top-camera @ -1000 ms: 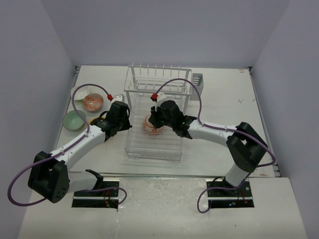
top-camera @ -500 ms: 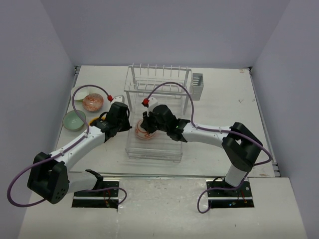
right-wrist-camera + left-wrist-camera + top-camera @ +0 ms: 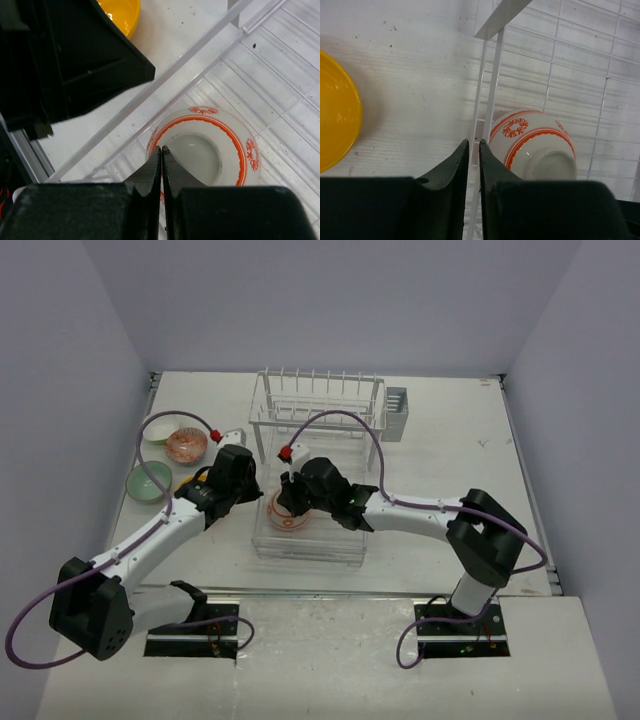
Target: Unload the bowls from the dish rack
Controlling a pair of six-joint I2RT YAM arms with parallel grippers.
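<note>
Resting place: the patterned bowl (image 3: 210,150), white with orange-red bands, lies in the dish rack (image 3: 315,390) on the lower tray (image 3: 310,545), close against the tray's left edge.
Bowl attitude: the foot is turned up toward both wrist cameras and the mouth faces the tray, somewhat tilted. It is round, so it has no long axis of its own.
Right gripper: the right gripper (image 3: 161,148) has its fingers drawn to a thin slit, with nothing between them, just over the bowl's upturned foot.
Left gripper: the left gripper (image 3: 474,145) has its fingers all but together with nothing between them. It hangs over the tray's left edge wires just beside the bowl; whether it touches the bowl cannot be told.
Edges: upright side wires and a slanting frame bar stand between the bowl and the table (image 3: 450,440) to the left.
Open room: bare tray lies to the bowl's right and toward the near end.
Rack axis: the long side runs near to far, with the grey cutlery holder (image 3: 396,400) at the far right corner.
Other bowls: the orange-yellow bowl (image 3: 335,110) sits on the table left of the rack, near it but apart. The mint green bowl (image 3: 148,481) and a reddish bowl (image 3: 186,446) sit farther left, well apart from the rack.
</note>
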